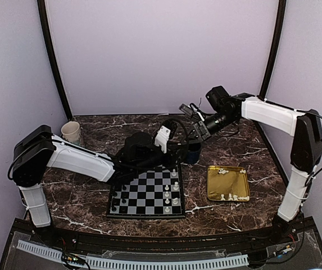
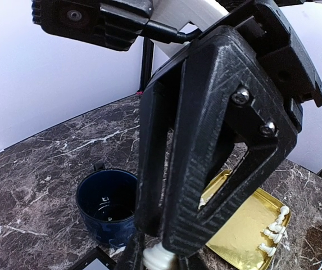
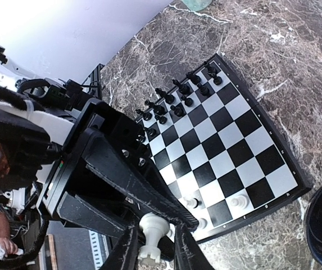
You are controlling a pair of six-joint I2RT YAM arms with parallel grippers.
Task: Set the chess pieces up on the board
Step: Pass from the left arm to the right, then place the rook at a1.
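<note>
Big dark marble table (image 1: 82, 197), and near its front edge sits the flat black-and-grey checkered chessboard (image 1: 144, 194). Shiny gold rectangular tray (image 1: 228, 183) just right of it, dark blue mug (image 2: 107, 205) behind. Right gripper (image 3: 152, 253) hangs up beyond the board, fingers squeezed around a cream-white plastic chess piece (image 3: 152, 233). Left gripper (image 2: 156, 254) near the mug pinches the same cream-white piece (image 2: 161, 260). Loose white pieces (image 2: 273, 230) lie in the tray.

cream piece (image 2: 159, 259) (lower half) off-frame
</note>
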